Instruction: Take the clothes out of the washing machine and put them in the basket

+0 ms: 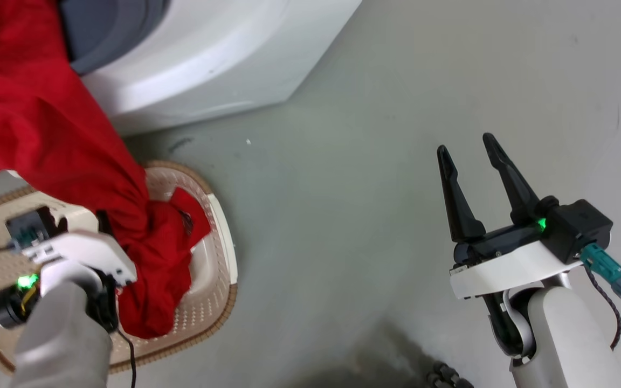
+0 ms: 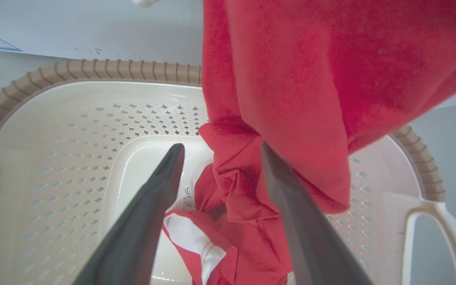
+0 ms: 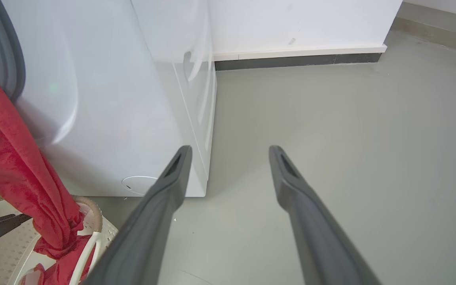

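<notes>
Your washing machine (image 1: 208,64) stands on the grey floor (image 1: 370,215), its grey porthole rim at the upper left of the head view. The red clothes (image 1: 46,134) hang from that porthole in one long drape, their lower end bunched inside the basket (image 1: 219,253), which sits on the floor just in front of the machine. Your left gripper (image 2: 221,158) hangs over the basket, fingers spread wide with cloth between them, seemingly not pinched. Your right gripper (image 1: 466,145) is spread wide and empty, well apart from the basket, over the floor.

Grey floor (image 3: 331,130), white wall (image 3: 291,23).
</notes>
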Robot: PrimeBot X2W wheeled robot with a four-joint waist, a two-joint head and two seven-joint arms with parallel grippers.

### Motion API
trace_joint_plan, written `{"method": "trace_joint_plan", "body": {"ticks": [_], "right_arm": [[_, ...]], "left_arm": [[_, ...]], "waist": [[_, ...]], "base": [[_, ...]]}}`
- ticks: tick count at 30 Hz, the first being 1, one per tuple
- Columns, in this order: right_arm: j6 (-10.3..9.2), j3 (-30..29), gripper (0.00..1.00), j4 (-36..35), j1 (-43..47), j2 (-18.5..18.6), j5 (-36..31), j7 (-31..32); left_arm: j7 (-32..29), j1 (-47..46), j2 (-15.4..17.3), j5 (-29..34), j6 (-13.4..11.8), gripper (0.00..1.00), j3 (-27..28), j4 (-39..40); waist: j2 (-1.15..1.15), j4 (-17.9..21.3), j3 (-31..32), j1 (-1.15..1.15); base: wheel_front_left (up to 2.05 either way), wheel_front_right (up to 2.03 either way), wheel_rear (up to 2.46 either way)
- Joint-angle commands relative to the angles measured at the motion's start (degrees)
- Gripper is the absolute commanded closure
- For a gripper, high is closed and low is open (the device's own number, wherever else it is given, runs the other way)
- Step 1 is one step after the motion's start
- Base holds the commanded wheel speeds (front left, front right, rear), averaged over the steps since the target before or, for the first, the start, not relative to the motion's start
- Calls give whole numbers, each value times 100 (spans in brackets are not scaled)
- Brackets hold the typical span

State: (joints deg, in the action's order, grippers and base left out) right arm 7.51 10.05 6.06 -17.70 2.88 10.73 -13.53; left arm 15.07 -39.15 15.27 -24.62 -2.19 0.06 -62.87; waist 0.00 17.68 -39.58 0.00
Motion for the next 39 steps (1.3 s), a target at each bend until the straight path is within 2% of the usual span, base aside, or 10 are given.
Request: {"method": "trace_joint_plan", "body": {"ticks": [1, 5, 13, 22, 31, 39], "right_arm": [[-4, -22, 0, 39, 75, -1, -58, -13], [-4, -67, 0, 66, 252, -1, -129, 54], [-4, -164, 0, -16, 634, 0, -275, 291], [-4, -166, 0, -220, 978, 0, -307, 510], [-4, -132, 0, -340, 1093, -1, -209, 546], [-4, -78, 0, -216, 935, -1, -40, 409]], "left_arm": [[14, 216, -83, -6, 28, 0, 46, 67], [14, 658, -216, 31, 113, 0, 198, 409], [13, 1456, -458, 479, 289, 0, 357, 1577], [14, 1747, -460, 998, 377, 0, 511, 2640], [-82, 1194, -187, 1177, 581, 0, 337, 2389], [-721, 405, 236, 1118, 765, 0, 229, 1779]], "waist": [[0, -97, 417, 0], [0, -239, 897, 0], [0, -501, 1642, 0], [0, -552, 2097, 0], [0, -416, 2061, 0], [0, -84, 1747, 0]], "base": [[0, 0, 0], [0, 0, 0], [0, 0, 0], [0, 0, 0], [0, 0, 0], [0, 0, 0]]}}
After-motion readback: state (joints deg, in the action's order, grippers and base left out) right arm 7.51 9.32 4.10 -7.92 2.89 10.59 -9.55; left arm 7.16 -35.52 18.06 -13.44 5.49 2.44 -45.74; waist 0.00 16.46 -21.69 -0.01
